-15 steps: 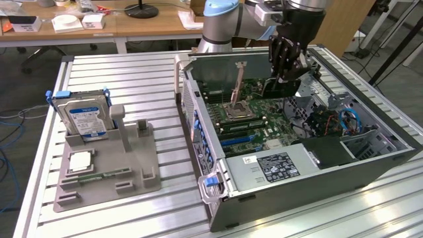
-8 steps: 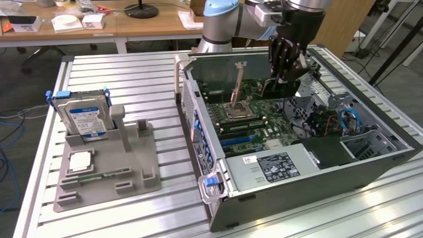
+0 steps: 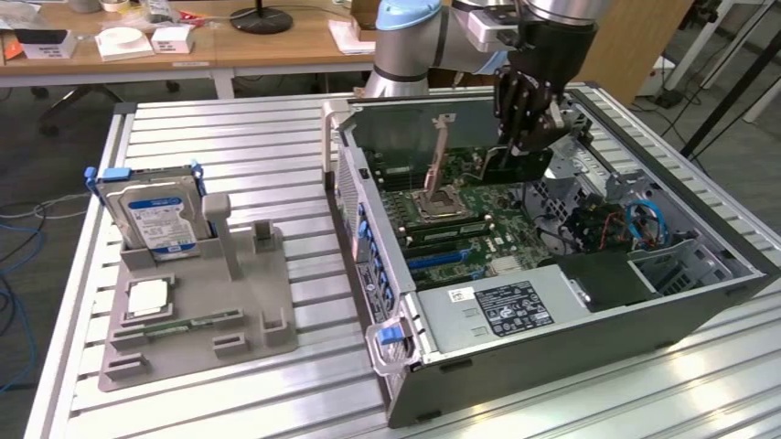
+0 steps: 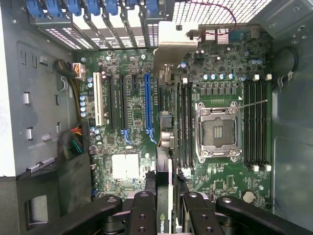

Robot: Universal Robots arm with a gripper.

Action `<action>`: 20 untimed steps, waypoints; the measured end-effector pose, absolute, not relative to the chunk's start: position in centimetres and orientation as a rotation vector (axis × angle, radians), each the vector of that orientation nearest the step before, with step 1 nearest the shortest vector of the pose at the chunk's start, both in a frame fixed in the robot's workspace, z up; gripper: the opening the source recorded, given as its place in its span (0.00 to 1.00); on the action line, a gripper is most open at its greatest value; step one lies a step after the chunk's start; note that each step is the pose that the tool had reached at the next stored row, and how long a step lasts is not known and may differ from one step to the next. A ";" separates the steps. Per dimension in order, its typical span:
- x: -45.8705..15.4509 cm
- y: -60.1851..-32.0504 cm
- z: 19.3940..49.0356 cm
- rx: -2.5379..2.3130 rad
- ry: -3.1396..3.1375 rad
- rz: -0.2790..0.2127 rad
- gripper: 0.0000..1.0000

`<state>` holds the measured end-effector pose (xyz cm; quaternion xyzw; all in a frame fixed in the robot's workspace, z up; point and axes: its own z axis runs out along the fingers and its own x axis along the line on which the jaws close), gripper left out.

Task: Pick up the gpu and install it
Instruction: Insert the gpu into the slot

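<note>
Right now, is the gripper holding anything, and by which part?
Yes, the gpu. The fingers clamp its two flat faces at the upper edge, so it hangs edge-down over the motherboard inside the open case.

Exterior view: being aimed steeply down from high off one corner of the table (image 3: 244,128), well back, so that the whole open computer case (image 3: 550,366) is being taken in.
Wrist view: being carried just behind the gripper (image 4: 168,208), being pointed straight into the case, close to the motherboard (image 4: 215,183).
Shared: the motherboard and its processor socket (image 4: 218,131) are being covered by both.
</note>
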<state>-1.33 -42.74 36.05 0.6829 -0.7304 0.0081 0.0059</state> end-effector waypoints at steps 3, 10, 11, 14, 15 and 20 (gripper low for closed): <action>-1.3 -42.7 36.0 2.137 -2.286 0.025 0.26; -1.3 -42.7 35.9 2.137 -2.286 0.025 0.26; -1.3 -42.7 35.9 2.138 -2.286 0.025 0.26; -1.4 -42.7 35.8 2.137 -2.286 0.025 0.26; -1.4 -42.7 35.7 2.137 -2.286 0.025 0.26; -1.5 -42.7 35.5 2.137 -2.286 0.025 0.26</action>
